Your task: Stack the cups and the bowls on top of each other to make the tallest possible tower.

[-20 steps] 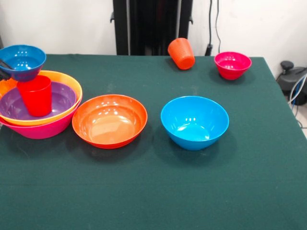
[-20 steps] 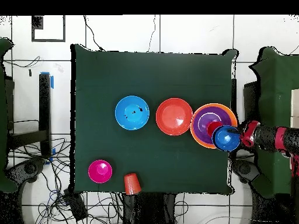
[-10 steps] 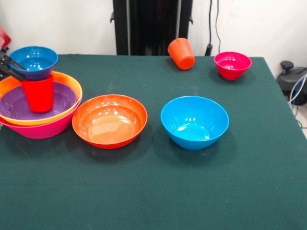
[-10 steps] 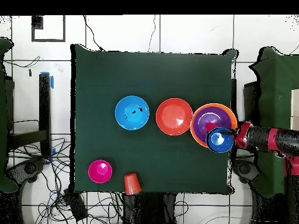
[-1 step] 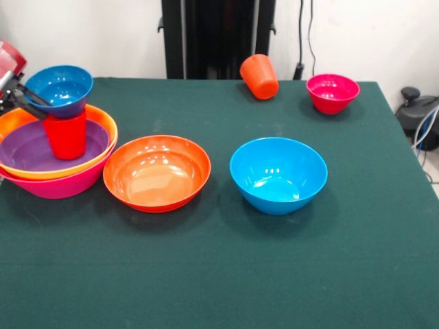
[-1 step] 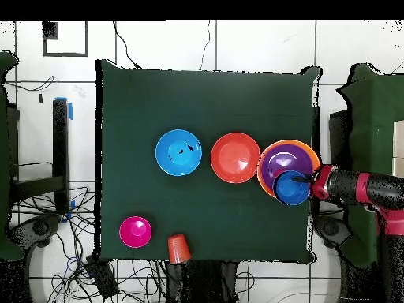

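At the table's left edge stands the tower: a big pink bowl [image 5: 62, 184] holding a yellow-orange bowl [image 5: 96, 115] and a purple bowl [image 5: 24, 152] [image 6: 278, 163]. A red cup [image 5: 66, 135] stands upright in the purple bowl. My gripper [image 5: 33, 103] [image 6: 303, 181] reaches in from the side, shut on the rim of the small blue bowl [image 5: 63, 88] [image 6: 290, 188]. The bowl sits tilted right over the red cup's mouth; whether it rests on the cup I cannot tell. On the cloth sit a red-orange bowl [image 5: 156, 171] [image 6: 235, 157], a medium blue bowl [image 5: 278, 175] [image 6: 178, 152] and a small magenta bowl [image 5: 333, 92] [image 6: 135, 231]. An orange cup [image 5: 259, 76] [image 6: 178, 248] lies tipped over.
A green cloth [image 5: 226, 274] covers the table. The tower stands close to the table's edge [image 6: 309, 197]. Cables [image 6: 55, 237] and floor tiles surround the table.
My gripper has carried the small blue bowl inward from the table's edge to a spot over the red cup. The red cup has shifted a little the same way.
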{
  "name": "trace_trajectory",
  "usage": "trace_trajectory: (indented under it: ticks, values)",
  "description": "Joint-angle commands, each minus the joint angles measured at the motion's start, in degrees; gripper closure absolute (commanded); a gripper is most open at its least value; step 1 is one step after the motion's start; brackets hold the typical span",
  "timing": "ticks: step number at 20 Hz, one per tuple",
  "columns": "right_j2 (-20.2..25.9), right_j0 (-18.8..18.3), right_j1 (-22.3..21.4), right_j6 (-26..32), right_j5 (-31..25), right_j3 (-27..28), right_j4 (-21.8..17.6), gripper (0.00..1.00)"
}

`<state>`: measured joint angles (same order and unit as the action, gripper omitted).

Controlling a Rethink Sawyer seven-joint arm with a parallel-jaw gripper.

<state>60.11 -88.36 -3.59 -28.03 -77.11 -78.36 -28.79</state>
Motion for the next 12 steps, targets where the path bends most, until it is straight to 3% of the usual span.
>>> trace_trajectory:
  ticks: [1, 9, 10, 12]
  values:
    - [-3.94, 3.93, 3.37, 12.21, 1.96, 1.34, -2.94, 1.0]
    - [-2.99, 4.95, 3.01, 13.71, 0.49, 3.05, -2.53, 1.0]
    - [-2.81, 4.82, 3.26, 13.7, 0.53, 3.04, -2.18, 0.0]
    - [-2.34, 4.45, 3.81, 14.15, 0.57, 2.95, -1.5, 0.0]
